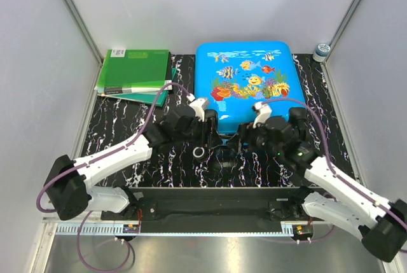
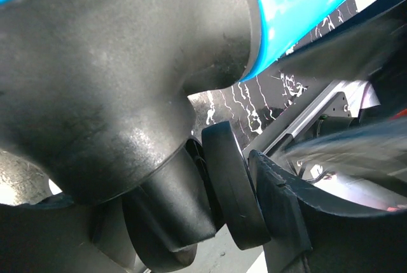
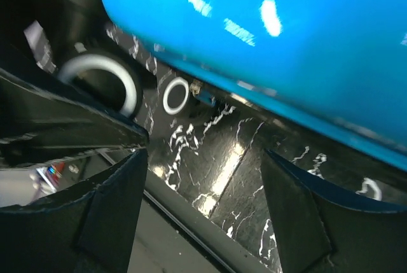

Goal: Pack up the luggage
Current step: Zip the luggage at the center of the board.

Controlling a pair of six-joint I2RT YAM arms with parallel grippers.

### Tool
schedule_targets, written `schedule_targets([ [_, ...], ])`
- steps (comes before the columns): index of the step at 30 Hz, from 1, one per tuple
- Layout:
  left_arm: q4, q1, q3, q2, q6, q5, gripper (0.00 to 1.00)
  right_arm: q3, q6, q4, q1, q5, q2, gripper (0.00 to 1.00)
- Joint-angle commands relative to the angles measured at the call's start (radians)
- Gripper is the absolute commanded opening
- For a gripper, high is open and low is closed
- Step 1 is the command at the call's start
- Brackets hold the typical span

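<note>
The luggage (image 1: pixel 245 79) is a bright-blue fish-print suitcase lying closed and flat at the back centre of the table. At its near-left corner my left gripper (image 1: pixel 208 124) is shut on one of its black wheels (image 2: pixel 234 184); one finger (image 2: pixel 283 212) presses against the wheel's side and the other is hidden behind the wheel housing (image 2: pixel 114 95). My right gripper (image 3: pixel 202 158) hovers low at the suitcase's near edge (image 3: pixel 267 37), right of the left one. Its jaws are open with only bare tabletop between them.
Green folders (image 1: pixel 135 72) are stacked at the back left beside the suitcase. A small white ring (image 1: pixel 199 152) lies on the black marbled table (image 1: pixel 127 120) between the arms. A small jar (image 1: pixel 322 50) stands at the back right corner. Grey walls enclose three sides.
</note>
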Motion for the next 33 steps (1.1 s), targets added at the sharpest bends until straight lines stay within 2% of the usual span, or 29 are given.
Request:
schedule_targets([
  [1, 0.249, -0.007, 0.116, -0.096, 0.196, 0.128, 0.0, -0.029, -0.018, 0.22, 0.13, 0.169, 0.069, 0.75],
  [5, 0.249, 0.011, 0.118, -0.105, 0.196, 0.129, 0.0, -0.096, -0.029, 0.365, 0.183, 0.259, 0.104, 0.73],
  [9, 0.249, 0.025, 0.124, -0.107, 0.189, 0.14, 0.0, -0.159, -0.027, 0.543, 0.216, 0.287, 0.152, 0.68],
  [14, 0.249, 0.032, 0.142, -0.102, 0.186, 0.152, 0.0, -0.208, -0.059, 0.699, 0.276, 0.37, 0.277, 0.62],
  [16, 0.249, 0.035, 0.139, -0.105, 0.181, 0.154, 0.0, -0.231, -0.071, 0.816, 0.302, 0.395, 0.32, 0.6],
  [20, 0.251, 0.039, 0.132, -0.113, 0.163, 0.154, 0.0, -0.273, -0.133, 0.988, 0.364, 0.519, 0.389, 0.54],
  [24, 0.252, 0.037, 0.129, -0.119, 0.153, 0.152, 0.0, -0.311, -0.197, 1.182, 0.401, 0.619, 0.452, 0.52],
  [33, 0.255, 0.042, 0.127, -0.128, 0.149, 0.155, 0.0, -0.334, -0.286, 1.404, 0.416, 0.771, 0.59, 0.46],
])
